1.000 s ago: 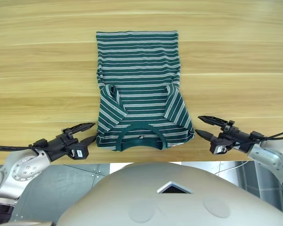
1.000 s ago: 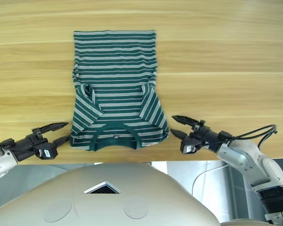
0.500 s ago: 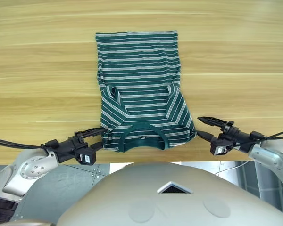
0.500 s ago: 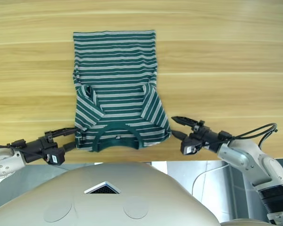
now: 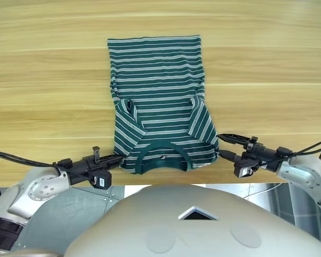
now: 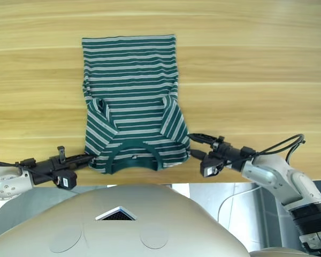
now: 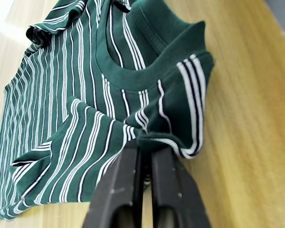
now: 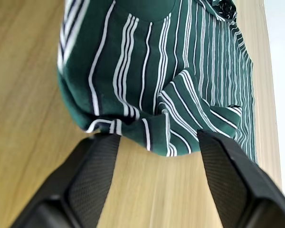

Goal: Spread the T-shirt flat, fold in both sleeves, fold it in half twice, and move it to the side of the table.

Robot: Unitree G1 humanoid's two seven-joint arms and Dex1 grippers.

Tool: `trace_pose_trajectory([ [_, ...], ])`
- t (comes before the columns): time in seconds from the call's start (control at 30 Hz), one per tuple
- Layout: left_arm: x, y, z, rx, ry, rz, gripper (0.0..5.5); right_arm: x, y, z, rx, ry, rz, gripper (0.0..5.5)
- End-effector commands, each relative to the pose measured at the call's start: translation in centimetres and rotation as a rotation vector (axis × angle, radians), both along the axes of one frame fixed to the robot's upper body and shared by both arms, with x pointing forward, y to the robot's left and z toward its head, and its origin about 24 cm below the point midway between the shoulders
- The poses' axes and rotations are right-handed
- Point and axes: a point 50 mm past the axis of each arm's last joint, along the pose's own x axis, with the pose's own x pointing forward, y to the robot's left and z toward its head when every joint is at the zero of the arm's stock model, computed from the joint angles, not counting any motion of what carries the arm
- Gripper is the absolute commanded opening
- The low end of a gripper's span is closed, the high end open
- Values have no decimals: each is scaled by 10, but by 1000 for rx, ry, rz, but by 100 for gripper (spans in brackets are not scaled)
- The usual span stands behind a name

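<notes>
Going for the first half-fold, by the look of it. Got the seven-o'clock shoulder corner of the T-shirt (image 5: pixel 158 101) nipped in the left gripper (image 7: pixel 145 147), fingers pressed together on the cloth. Over at four o'clock, wide apart on the right gripper (image 8: pixel 156 137), straddling the other shoulder corner, nothing clamped yet.

So: slide in a touch deeper on the right, take both layers together, then close. Lift both corners level, just clear of the table (image 5: pixel 43 80), and carry them straight out toward twelve o'clock to land on the hem (image 5: pixel 154 39). Match the pace of the two arms, or expect a skewed crease. Mind the tucked sleeves (image 5: pixel 200 120) too; easy to flick loose on a fast lift.

Now the shirt itself: lying mid-table, hem at twelve o'clock, collar (image 7: pixel 133 78) at six, close to the near edge. Dark green with thin pale stripes, plain green rib at the neck. Both sleeves already turned in over the chest, slanting toward the collar. Soft, limp knit by the look of it, a little rucked at the gripped corner, flat and tidy toward the hem.
</notes>
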Motion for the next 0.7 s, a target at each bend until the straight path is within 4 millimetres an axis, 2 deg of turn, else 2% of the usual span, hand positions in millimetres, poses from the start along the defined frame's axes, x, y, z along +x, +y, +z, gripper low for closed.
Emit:
trace_pose_trajectory([
  [0.03,-9,9,-13,99,87,-1,5,-20,-7,-25,-162,156,85,303],
  [0.1,-8,10,-13,99,83,1,5,-19,-7,-27,-170,159,90,303],
  [0.17,-7,10,-13,98,78,3,5,-18,-8,-29,-178,159,96,271],
  [0.6,1,13,-11,88,57,22,5,-15,-10,-33,-199,162,127,6],
  [0.7,3,9,-8,32,48,31,5,-13,-10,-30,-178,146,112,0],
])
